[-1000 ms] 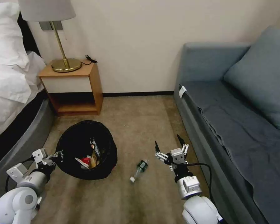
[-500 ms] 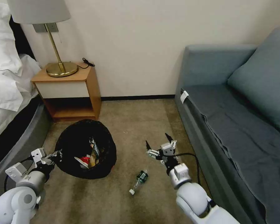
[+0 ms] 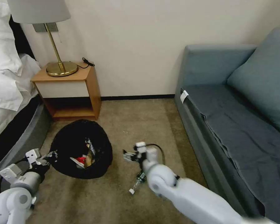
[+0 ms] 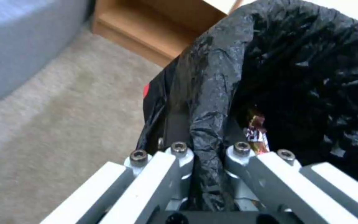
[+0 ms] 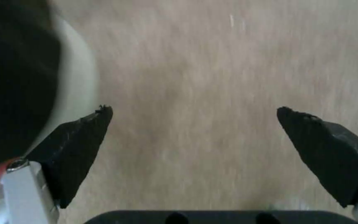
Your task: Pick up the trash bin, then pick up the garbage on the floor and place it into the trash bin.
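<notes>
At the left rim of the round black trash bin (image 3: pixel 81 149) lined with a glossy black plastic bag, the left gripper (image 3: pixel 51 154) is clamped tight — the left wrist view shows its grey fingers (image 4: pixel 175 161) pinching the crinkled bag-covered lip between them. Inside the bin sit a red-and-white snack packet (image 3: pixel 80 160) and other wrappers. The bin is held tilted above the beige carpet (image 3: pixel 137 124), mouth turned toward the robot, just in front of the light wooden nightstand (image 3: pixel 68 90) with its brass lamp (image 3: pixel 57 63).

Over to the right gripper (image 3: pixel 127 155) — it hangs low above the carpet between the bin and the grey-blue sofa (image 3: pixel 239 118), spread wide; the right wrist view shows its two black fingertips (image 5: pixel 79 140) far apart with bare carpet between them. Just behind it, partly hidden under the white right forearm, lies the small clear bottle with a white cap (image 3: pixel 134 186), flat on the carpet, near the bin but apart from it, with nothing gripping it. A bed with white linen (image 3: pixel 6 77) lines the left side.
</notes>
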Controlling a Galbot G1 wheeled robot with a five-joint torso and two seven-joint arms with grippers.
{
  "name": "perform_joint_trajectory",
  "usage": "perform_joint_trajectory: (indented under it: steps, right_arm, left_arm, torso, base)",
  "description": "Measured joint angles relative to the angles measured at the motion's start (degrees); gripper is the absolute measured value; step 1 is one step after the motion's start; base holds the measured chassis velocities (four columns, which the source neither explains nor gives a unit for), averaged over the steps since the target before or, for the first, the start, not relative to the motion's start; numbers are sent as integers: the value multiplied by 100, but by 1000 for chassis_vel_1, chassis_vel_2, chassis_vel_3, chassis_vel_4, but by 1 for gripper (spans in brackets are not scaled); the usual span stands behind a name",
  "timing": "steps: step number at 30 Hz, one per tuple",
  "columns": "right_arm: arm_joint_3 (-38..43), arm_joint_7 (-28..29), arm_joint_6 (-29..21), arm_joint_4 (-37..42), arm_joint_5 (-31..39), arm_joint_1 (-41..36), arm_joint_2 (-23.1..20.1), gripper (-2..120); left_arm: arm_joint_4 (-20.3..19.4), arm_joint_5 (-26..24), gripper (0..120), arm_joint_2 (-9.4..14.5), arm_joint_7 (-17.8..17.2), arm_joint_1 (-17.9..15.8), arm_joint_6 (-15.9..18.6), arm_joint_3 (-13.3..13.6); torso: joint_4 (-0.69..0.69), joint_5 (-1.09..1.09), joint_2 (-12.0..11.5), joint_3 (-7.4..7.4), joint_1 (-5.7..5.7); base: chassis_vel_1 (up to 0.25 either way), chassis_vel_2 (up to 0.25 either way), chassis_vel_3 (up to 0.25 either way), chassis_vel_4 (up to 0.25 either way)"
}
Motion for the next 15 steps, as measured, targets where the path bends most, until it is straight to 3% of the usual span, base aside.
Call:
perform_joint_trajectory:
  steps: [5,15]
  right_arm:
    - [-42,668,-362,-647,745,162,298,100]
    - [12,1411,-529,-599,1458,108,277,100]
  left_arm:
    - [175,-10,4,115,159,30,-118,-78]
    - [391,2,4,229,280,40,-243,-96]
  torso:
    - [-2,-1,0,0,0]
    - [-3,0,0,0,0]
  base:
    - [0,0,0,0]
    - [0,0,0,0]
